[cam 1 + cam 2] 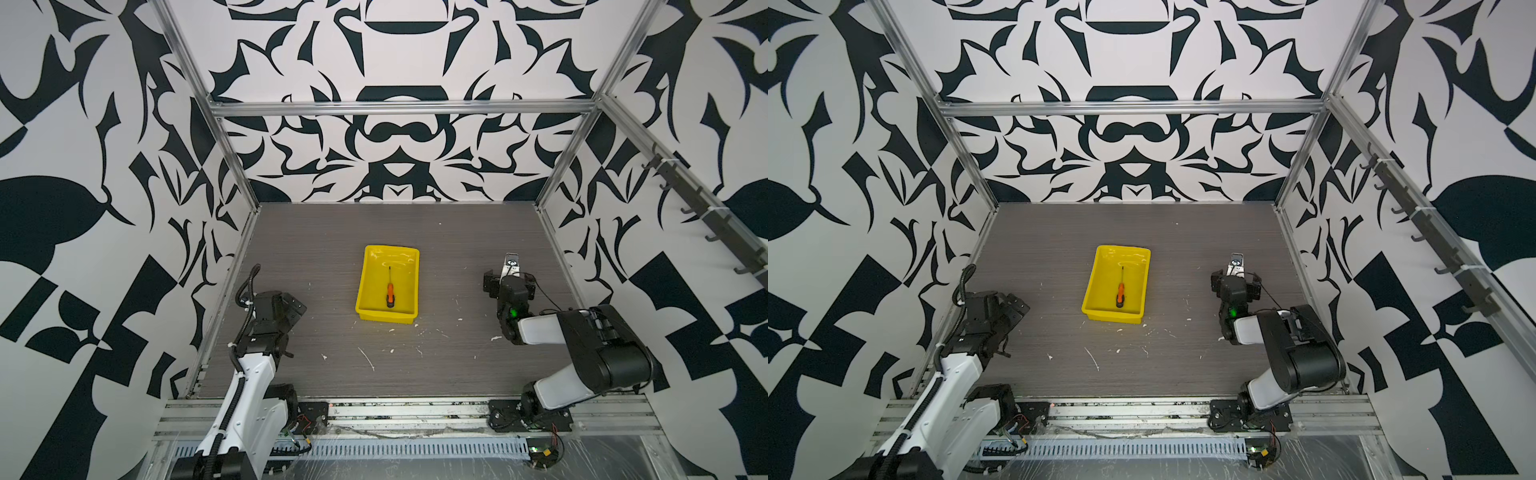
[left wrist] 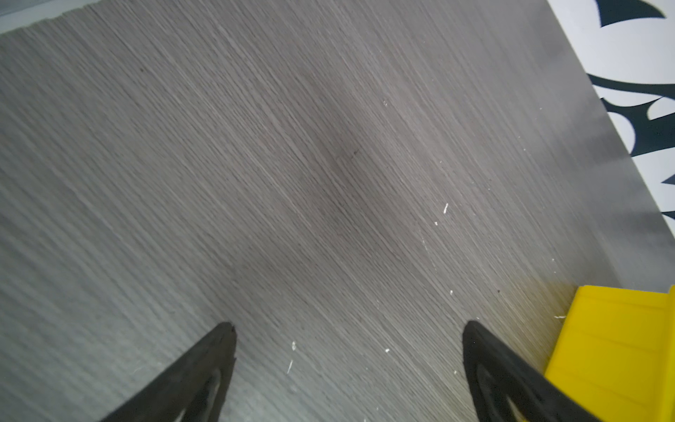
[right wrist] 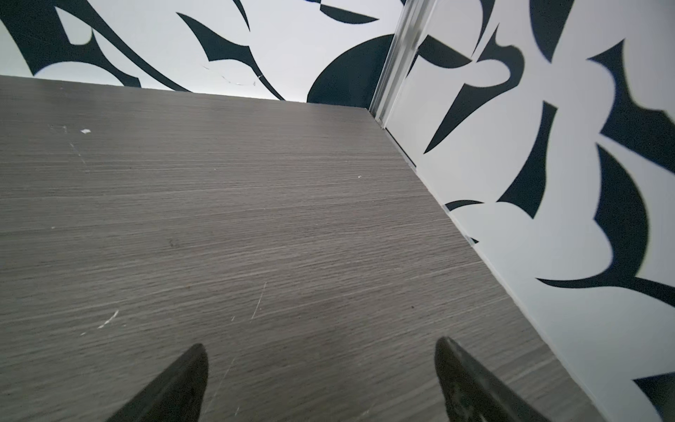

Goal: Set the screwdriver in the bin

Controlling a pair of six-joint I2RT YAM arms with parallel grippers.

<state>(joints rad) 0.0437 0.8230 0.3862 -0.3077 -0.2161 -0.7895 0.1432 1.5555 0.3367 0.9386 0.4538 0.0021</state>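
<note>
Right gripper (image 3: 320, 341) spread wide, holding nothing; left gripper (image 2: 349, 323) likewise.

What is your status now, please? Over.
Left jaws open, empty. Right jaws open, empty. Screwdriver lies flat inside bin. No obstacle seen.

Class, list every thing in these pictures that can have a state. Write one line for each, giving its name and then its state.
screwdriver: lying flat inside the bin, shaft pointing at the far wall, not held.
bin: upright on the table, holding only the screwdriver.
left gripper: open, empty, above bare table, apart from the bin.
right gripper: open, empty, above bare table near the side wall.
</note>
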